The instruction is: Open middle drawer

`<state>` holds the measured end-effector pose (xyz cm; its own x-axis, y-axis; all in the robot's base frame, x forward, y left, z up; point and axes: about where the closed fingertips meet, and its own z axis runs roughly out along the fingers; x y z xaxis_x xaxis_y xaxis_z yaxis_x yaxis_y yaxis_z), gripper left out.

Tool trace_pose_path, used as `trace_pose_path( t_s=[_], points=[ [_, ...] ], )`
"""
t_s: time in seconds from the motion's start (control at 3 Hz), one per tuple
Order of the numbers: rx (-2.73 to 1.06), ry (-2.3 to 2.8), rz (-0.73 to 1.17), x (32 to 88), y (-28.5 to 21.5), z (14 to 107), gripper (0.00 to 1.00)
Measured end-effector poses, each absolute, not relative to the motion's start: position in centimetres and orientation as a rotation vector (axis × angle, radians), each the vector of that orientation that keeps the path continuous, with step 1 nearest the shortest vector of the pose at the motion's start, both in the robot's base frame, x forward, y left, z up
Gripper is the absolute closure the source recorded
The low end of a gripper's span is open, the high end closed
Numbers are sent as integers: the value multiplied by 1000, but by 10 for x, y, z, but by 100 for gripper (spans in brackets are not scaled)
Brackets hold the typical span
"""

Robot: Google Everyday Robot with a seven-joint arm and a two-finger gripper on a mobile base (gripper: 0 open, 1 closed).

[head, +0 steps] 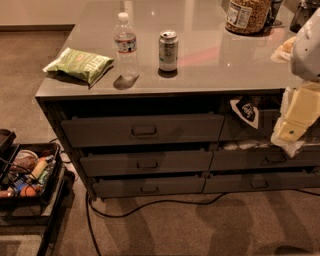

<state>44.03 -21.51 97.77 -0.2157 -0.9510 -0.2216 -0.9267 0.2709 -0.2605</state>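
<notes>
Camera view: dark grey middle drawer (175, 162), gripper (287, 131) at right edge.

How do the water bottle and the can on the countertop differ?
The water bottle is taller, clear, with a white cap; the can is shorter, opaque metal. The water bottle stands left of the can. Both are upright on the countertop. The gripper hangs at the right edge, before the drawers.

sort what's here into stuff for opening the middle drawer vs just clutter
For the job: middle drawer, its pull handle, gripper at far right by the right-hand drawers.
Just lying about: green snack bag, water bottle, can, jar, floor cable, bin of oddments.
</notes>
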Motion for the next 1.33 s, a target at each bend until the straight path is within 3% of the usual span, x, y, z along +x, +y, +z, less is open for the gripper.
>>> trace_pose_path(
  t_s=[0.67,1.33],
  points=[
    [-1734,2160,-102,444,-216,975,0],
    [-1821,1995,33,472,-246,931,0]
  ],
)
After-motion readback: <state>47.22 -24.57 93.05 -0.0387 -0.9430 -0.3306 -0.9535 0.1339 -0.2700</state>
